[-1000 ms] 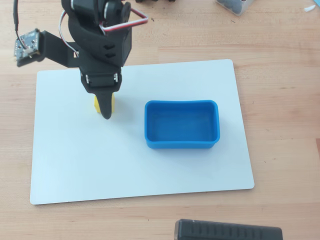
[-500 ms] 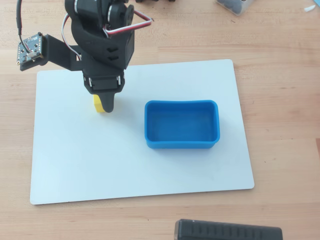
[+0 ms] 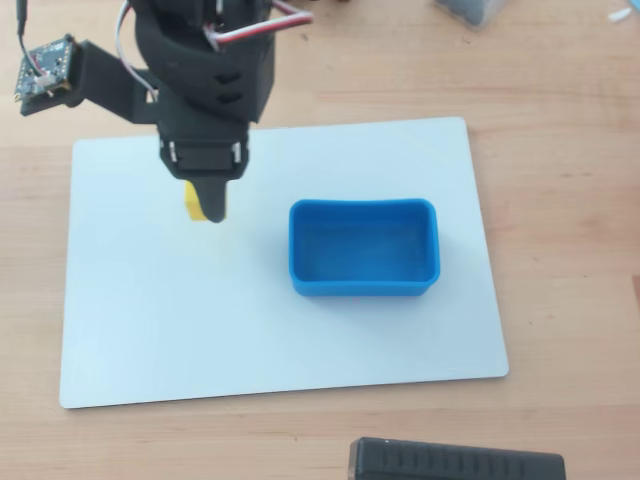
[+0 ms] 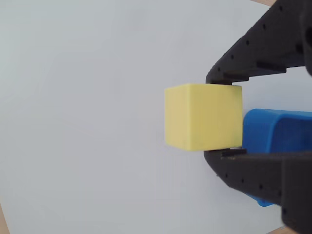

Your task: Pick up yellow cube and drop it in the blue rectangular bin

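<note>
In the wrist view the gripper point(image 4: 222, 117) is closed on the yellow cube point(image 4: 202, 117): the upper black finger bears on the cube's top edge and the lower one on its bottom edge, so the block sits pinched between the tips with most of its body sticking out ahead of them. Whether it is already clear of the white board point(image 3: 130, 330) cannot be told from either picture. Just beyond the cube in that view a corner of the blue rectangular bin point(image 4: 273, 129) shows. From overhead, the cube point(image 3: 190, 203) lies under the gripper point(image 3: 208, 205) toward the board's far left corner, and the bin point(image 3: 363, 290) stands near the board's middle, well apart from the cube, its long axis running along the board's long edge. The carry looks to run sideways toward the right edge and slightly toward the near edge. The bin is empty.
</note>
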Robot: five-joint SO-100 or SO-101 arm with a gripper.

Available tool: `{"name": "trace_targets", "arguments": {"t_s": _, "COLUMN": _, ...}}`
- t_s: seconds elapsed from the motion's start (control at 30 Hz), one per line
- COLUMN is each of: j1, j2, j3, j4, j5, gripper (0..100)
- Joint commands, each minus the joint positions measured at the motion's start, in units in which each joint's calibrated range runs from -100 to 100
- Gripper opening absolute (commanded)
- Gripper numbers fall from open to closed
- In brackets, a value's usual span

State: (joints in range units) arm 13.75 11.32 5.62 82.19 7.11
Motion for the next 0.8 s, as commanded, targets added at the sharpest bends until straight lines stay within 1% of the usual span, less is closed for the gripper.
{"name": "trace_targets", "arguments": {"t_s": 0.0, "j1": -4.8, "j2": -3.7, "j3": -13.9, "j4": 6.5, "j5": -2.4, "gripper": 7}}
{"name": "trace_targets", "arguments": {"t_s": 0.27, "j1": -14.4, "j2": -3.1, "j3": -14.3, "j4": 6.8, "j5": -5.0, "gripper": 7}}
{"name": "trace_targets", "arguments": {"t_s": 0.4, "j1": -17.6, "j2": -2.2, "j3": -14.8, "j4": 6.1, "j5": -5.6, "gripper": 7}}
{"name": "trace_targets", "arguments": {"t_s": 0.57, "j1": -19.9, "j2": -2.6, "j3": -14.8, "j4": 4.3, "j5": -5.3, "gripper": 7}}
{"name": "trace_targets", "arguments": {"t_s": 0.77, "j1": -20.2, "j2": -1.0, "j3": -14.2, "j4": 0.8, "j5": -5.1, "gripper": 7}}
